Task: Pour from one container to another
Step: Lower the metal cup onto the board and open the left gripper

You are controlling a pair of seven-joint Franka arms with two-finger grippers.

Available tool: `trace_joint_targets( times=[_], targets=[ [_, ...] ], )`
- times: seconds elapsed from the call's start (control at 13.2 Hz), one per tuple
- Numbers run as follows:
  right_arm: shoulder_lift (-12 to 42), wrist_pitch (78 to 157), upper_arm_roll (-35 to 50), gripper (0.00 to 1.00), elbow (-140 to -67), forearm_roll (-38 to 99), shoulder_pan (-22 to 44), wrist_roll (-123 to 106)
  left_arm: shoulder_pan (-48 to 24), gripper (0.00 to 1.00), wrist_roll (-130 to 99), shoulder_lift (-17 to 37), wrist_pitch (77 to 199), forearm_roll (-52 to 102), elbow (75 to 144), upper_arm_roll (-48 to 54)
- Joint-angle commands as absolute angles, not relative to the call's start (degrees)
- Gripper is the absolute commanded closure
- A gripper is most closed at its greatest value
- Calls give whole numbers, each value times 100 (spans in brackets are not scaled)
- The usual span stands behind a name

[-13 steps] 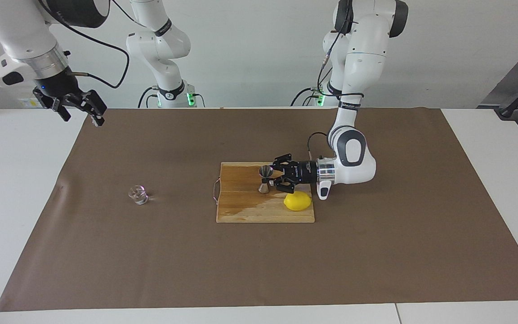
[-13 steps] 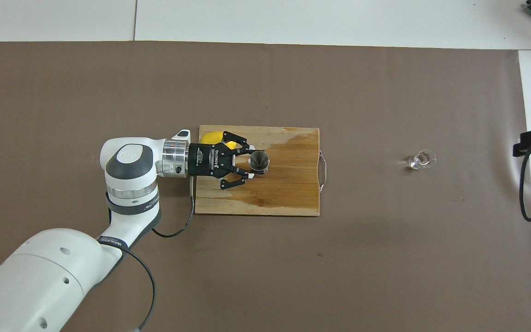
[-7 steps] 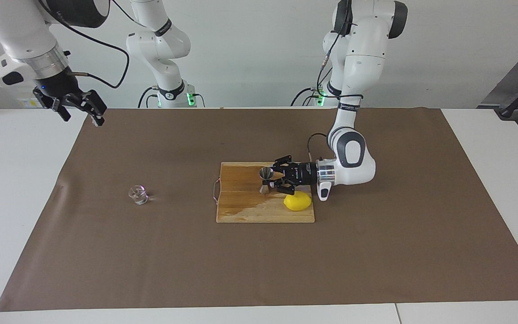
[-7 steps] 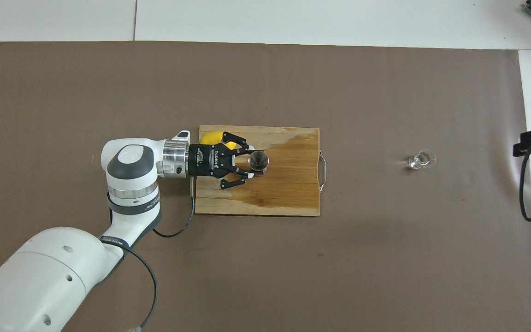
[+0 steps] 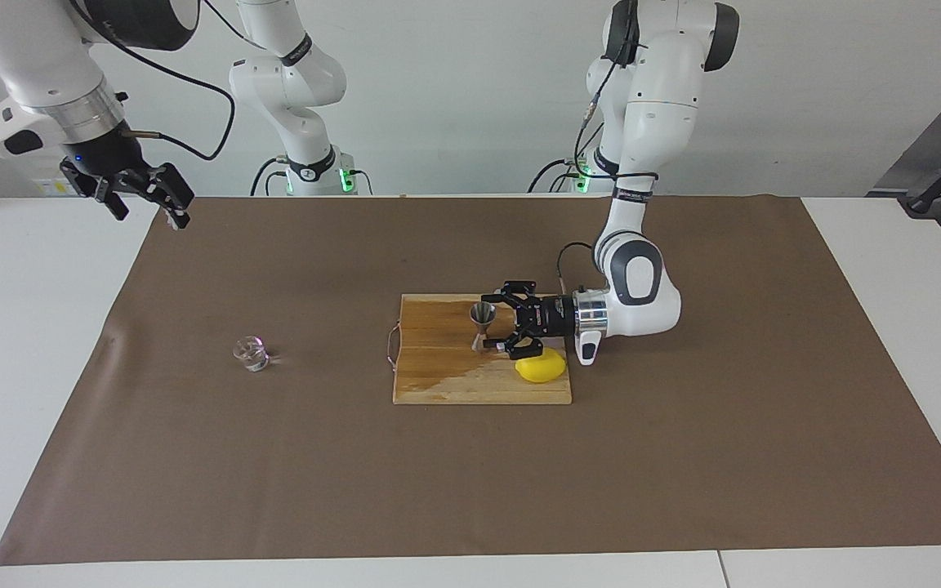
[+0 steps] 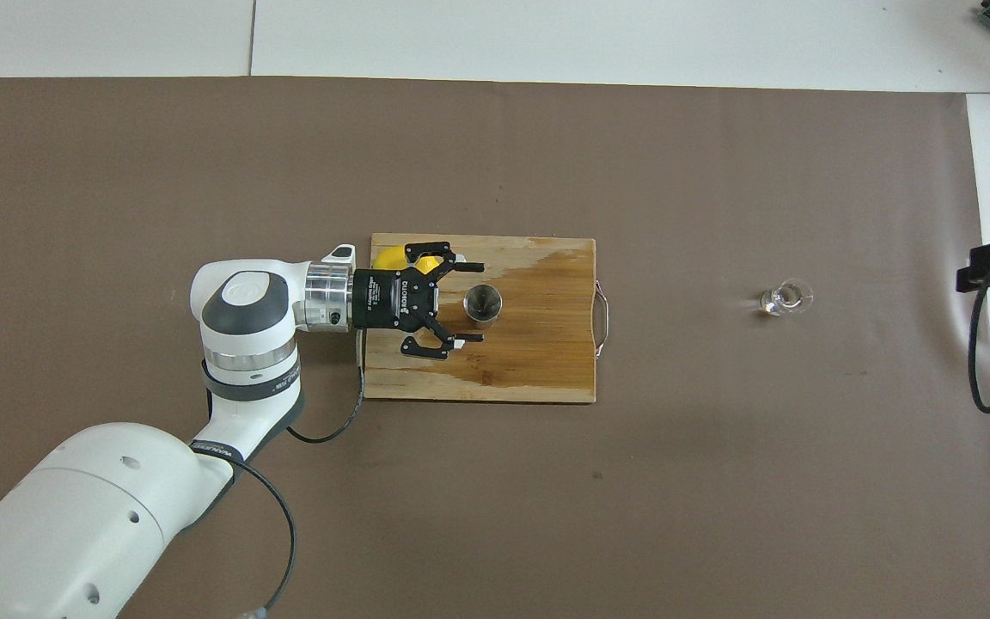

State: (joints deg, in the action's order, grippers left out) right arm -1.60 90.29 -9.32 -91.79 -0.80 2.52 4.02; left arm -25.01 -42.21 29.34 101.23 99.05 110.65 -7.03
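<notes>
Near the centre of the facing view we see a rectangular wooden cutting board [image 5: 438, 384] lying on the brown paper mat [image 5: 683, 457] that covers the white table [image 5: 29, 327]. The small shiny steel hourglass-shaped jigger [image 5: 482, 324] stands upright on the board, in the upper middle part of it as that view shows it. In the overhead view the jigger [image 6: 483, 303] appears almost at the frame's centre, its round mouth facing up.

The left gripper [image 5: 495, 324] lies level and low over the board, coming in from the right of the facing view. Its fingers are spread wide, one on each side of the jigger, and we see a gap between each fingertip and the steel; it holds nothing. In the overhead view the left gripper [image 6: 471, 303] shows the same wide spread, its fingers [image 6: 466, 267] clear of the jigger's rim.

A yellow lemon [image 5: 541, 367] rests on the board's lower right corner in the facing view, partly under the gripper's body.

The tiny clear round glass cup [image 5: 251, 353] stands on the mat at centre left of the facing view, well apart from the board; overhead it [image 6: 786, 299] sits at the right.

The right gripper [image 5: 144, 198] waits at the upper left of the facing view, raised over the mat's edge, its fingers apart and empty.
</notes>
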Motion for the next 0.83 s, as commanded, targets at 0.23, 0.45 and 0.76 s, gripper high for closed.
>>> trace_joint_targets(
  times=[0.23,0.45,0.76],
  targets=[
    [-211,8974,-879,0,-9185,-62,185,492,-2610,0,-4184,2909,10046,10055,11127,-835],
    [-211,8991,-870,0,-9185,-62,237,483,-2610,0,-4280,2865,9879,10028,11127,-922],
    [-193,9323,-870,0,-9202,-53,237,230,-2628,0,-4517,2769,9598,10011,11109,-1046]
  ],
)
